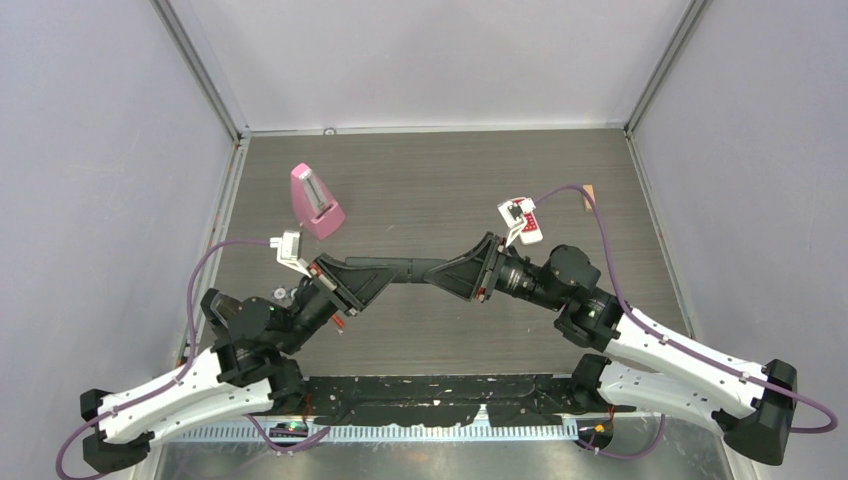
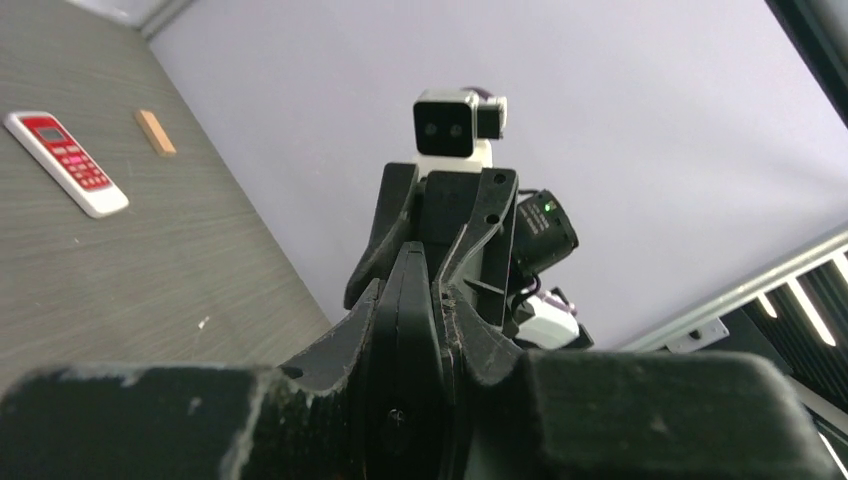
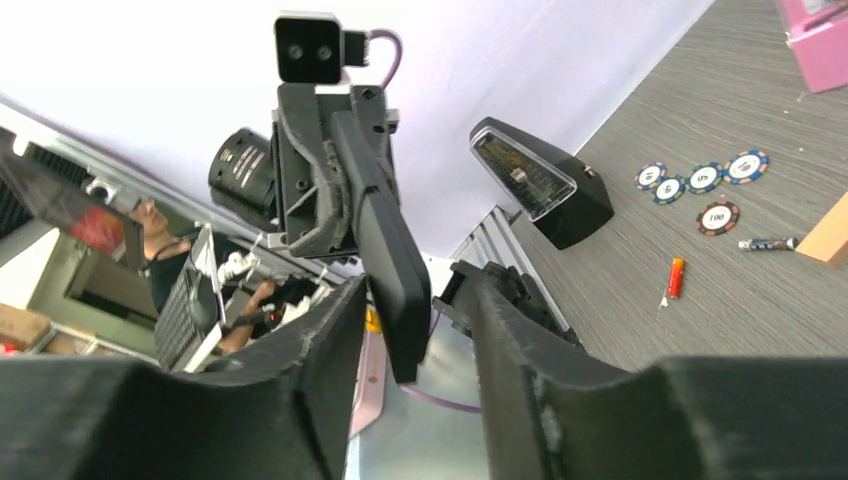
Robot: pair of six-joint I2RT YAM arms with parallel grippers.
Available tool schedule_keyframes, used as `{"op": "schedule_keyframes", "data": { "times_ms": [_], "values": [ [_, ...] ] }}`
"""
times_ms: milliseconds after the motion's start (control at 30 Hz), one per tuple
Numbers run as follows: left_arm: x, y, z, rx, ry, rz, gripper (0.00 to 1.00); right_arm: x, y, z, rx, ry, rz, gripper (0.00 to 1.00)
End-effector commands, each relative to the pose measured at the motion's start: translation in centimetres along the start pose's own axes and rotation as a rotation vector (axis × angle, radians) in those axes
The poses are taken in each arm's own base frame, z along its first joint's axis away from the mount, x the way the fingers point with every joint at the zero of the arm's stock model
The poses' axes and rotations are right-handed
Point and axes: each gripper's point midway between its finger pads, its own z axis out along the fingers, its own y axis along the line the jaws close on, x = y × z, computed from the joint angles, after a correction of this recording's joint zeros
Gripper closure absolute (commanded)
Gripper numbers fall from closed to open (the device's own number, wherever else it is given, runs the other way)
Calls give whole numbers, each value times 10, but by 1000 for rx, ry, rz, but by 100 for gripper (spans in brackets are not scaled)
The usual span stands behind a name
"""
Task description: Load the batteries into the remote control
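Above mid-table, left hand (image 1: 388,272) clamps the black remote (image 3: 385,255) while right hand (image 3: 415,285) straddles it, fingers (image 3: 520,345) parted.

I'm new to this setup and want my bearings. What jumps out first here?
Both arms meet mid-table around a long black remote: the left gripper clamps one end, the right gripper stands open around the other. A pink metronome stands at the back left; an orange battery lies near poker chips.

left tool (image 2: 412,300): clamped shut | right tool (image 3: 415,290): jaws parted | facing each other
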Motion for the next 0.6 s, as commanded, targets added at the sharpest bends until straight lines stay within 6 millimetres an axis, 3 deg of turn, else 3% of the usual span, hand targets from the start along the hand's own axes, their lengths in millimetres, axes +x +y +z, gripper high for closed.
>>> {"op": "schedule_keyframes", "data": {
  "times_ms": [0,100,567],
  "values": [
    [-41,-16,-1,2,-148,16,100,-12,-15,-3,71,-73,-8,48],
    [-39,-5,-1,-47,-146,40,100,-11,-24,-6,109,-85,2,37],
    [-22,36,6,-210,-90,148,100,-10,-61,-11,268,-110,-18,30]
  ]
}}
